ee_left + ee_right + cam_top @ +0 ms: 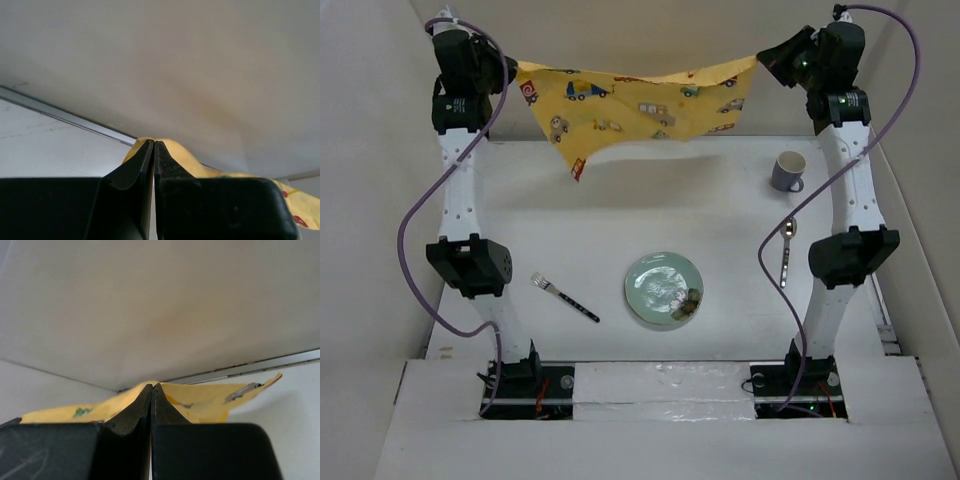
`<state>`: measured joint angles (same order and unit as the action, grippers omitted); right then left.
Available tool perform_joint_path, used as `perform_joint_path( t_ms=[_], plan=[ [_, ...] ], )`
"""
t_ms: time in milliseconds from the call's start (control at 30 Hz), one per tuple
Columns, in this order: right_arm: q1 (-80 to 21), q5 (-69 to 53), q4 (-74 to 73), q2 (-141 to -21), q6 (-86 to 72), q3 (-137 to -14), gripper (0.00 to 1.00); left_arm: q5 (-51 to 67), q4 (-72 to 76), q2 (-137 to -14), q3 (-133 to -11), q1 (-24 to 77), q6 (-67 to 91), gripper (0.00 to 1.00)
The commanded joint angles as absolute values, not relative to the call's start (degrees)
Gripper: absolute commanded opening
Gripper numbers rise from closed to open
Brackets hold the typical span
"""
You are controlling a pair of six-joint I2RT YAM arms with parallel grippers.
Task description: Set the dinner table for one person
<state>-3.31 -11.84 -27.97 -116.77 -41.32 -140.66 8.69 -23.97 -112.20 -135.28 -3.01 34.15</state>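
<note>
Both pinched shut: left hand [153, 142] on one top corner of the cloth [630, 105], right hand [151, 386] on the other. Cloth hangs stretched between them, above the far side of the table [620, 210]. On the table: mug [788, 171] and spoon [786, 250] right, plate [664, 288] centre, fork [564, 297] left.

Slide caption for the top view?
Left gripper and right gripper hold the placemat aloft; plate, fork, spoon, mug on table.

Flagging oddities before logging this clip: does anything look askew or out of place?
The yellow placemat hangs above the table, pinched between the left gripper and right gripper, sagging, one corner drooping. The fork lies diagonally left of the plate, which has brownish bits at its near-right rim.
</note>
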Motion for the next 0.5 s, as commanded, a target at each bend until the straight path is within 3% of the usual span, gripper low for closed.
perform_joint_path(
  t_ms=[0, 267, 467],
  plan=[
    [-2.38, -16.17, -21.71, -109.26, -42.19, -135.73, 0.0, 11.34, -17.93, -103.72, -132.12, -4.04, 34.02, 0.0],
    [-2.37, -17.67, -10.82, -95.55, -40.25, -87.43, 0.0, 13.1, -4.49, -86.06, -81.69, -4.57, 30.24, 0.0],
    [-2.37, -18.1, -9.14, -97.02, -39.82, -73.92, 0.0, 13.89, -0.97, -85.07, -60.58, -4.57, 30.5, 0.0]
  ],
)
